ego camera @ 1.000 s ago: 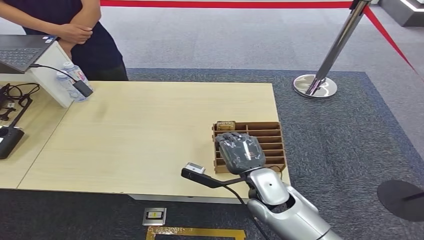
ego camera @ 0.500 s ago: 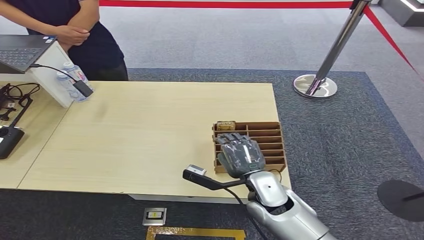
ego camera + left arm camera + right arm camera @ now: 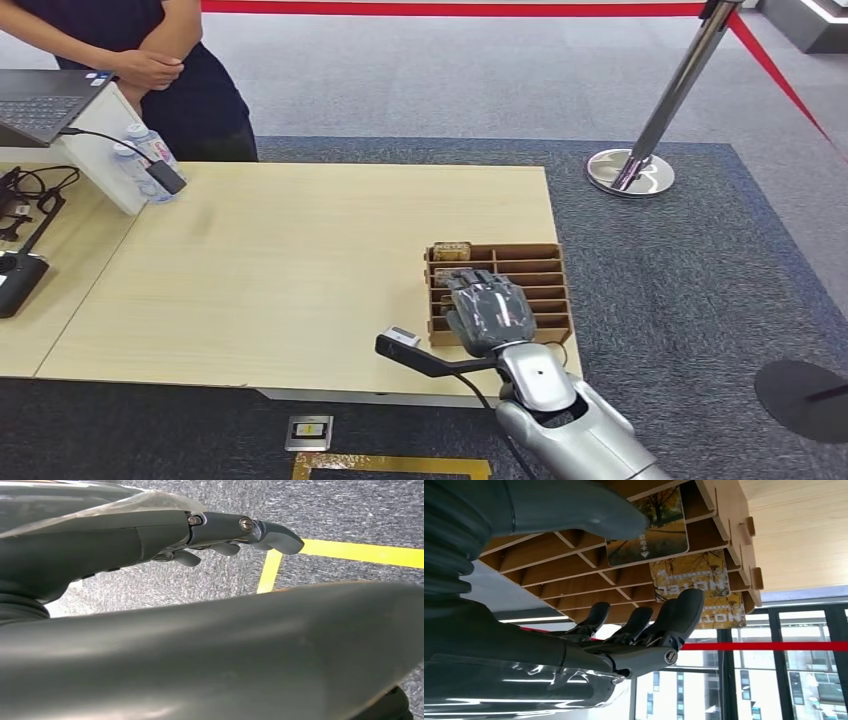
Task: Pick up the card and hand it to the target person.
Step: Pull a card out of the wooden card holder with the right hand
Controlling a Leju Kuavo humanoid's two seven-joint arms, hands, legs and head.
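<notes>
Three cards show in the right wrist view, standing on edge in the slots of the wooden rack (image 3: 540,268), their long axes across the slots. The nearest card (image 3: 651,530) sits between the right hand's (image 3: 488,310) thumb and fingers (image 3: 676,615); these are apart, gripping nothing. The rack stands at the table's (image 3: 300,270) near right corner. The left hand (image 3: 235,535) hangs over carpet, fingers loosely curled, holding nothing. One person (image 3: 150,60) stands at the table's far left.

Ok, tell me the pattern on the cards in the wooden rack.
Autumn-tree photo in yellow-orange on the cards, clearest in the right wrist view.
</notes>
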